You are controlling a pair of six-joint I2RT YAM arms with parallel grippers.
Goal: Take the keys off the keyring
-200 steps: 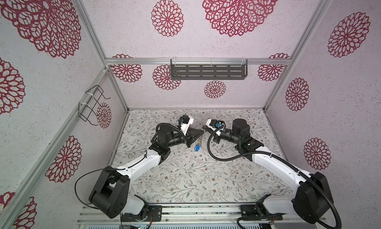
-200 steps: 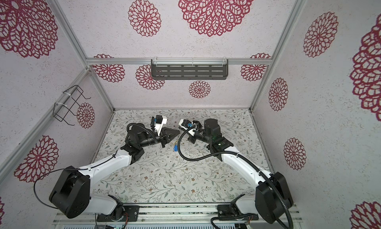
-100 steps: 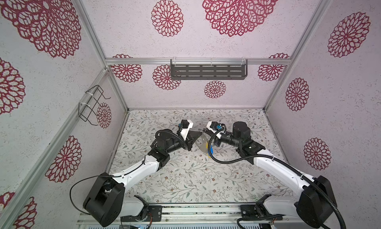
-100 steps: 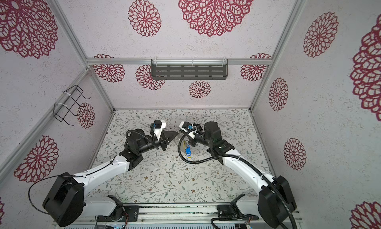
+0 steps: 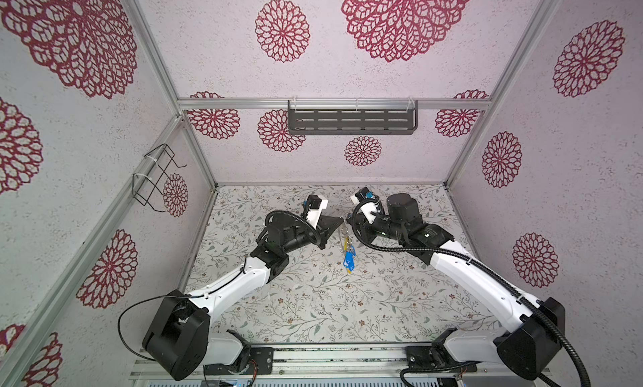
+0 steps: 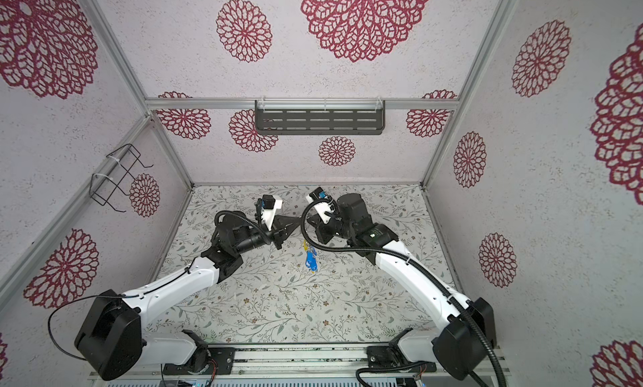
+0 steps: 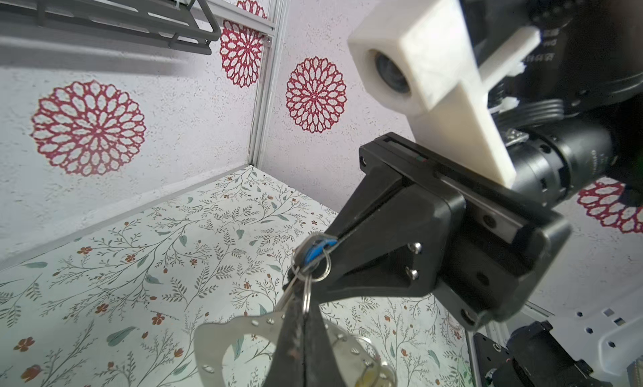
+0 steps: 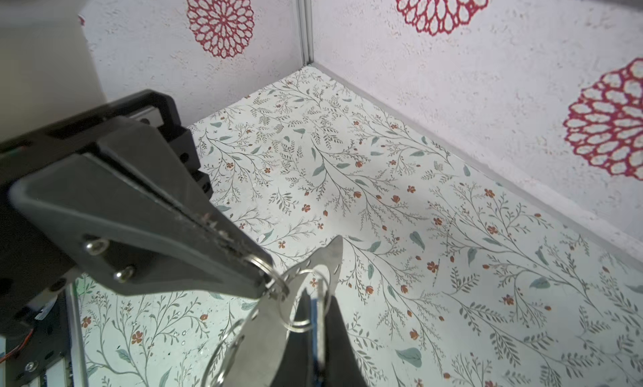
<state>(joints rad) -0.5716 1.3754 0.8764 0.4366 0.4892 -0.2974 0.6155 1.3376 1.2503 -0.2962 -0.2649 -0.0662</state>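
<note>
Keys (image 5: 349, 258) w/ blue & yellow tags dangle in a bunch just below both grippers; can't tell if the lowest touch the table (image 5: 313, 298). Left gripper (image 8: 261, 283) is pressed together on a small ring (image 8: 259, 261). Right gripper (image 7: 327, 240), tip-to-tip w/ it, pinches a blue tag (image 7: 315, 251). Keyring (image 7: 212, 336), a flat grey plate, hangs tilted right under the left fingertips.

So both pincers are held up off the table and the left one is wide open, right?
Not open: the left pincer is shut, pinching a small wire ring by the keyring, as the right wrist view shows. It and the right pincer, shut on a blue tag, are indeed off the table.
</note>
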